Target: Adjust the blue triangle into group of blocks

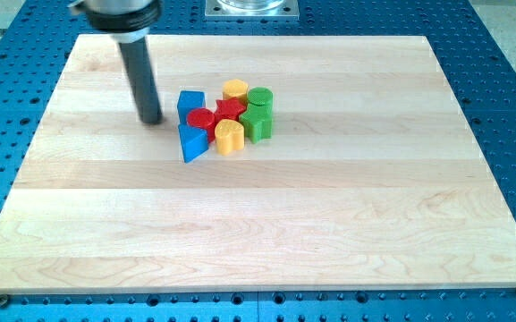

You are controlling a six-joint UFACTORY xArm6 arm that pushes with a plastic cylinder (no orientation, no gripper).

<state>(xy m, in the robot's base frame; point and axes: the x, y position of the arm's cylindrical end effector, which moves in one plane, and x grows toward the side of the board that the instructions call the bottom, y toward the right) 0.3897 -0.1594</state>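
Observation:
The blue triangle [191, 142] lies at the lower left of a tight group of blocks near the board's middle, touching a red cylinder [201, 120] and close to a yellow heart-shaped block. A blue cube-like block [190, 103] sits just above it. The group also holds a red star-like block [231, 109], a yellow block [235, 88], a green cylinder [259, 97] and a green block [258, 122]. My tip [152, 120] rests on the board left of the group, about a block's width from the blue cube and up-left of the blue triangle, touching nothing.
The wooden board [258, 224] lies on a blue perforated table [508, 107]. A metal mount [251, 8] shows at the view's top edge. The rod's dark body [139, 67] rises to the view's top left.

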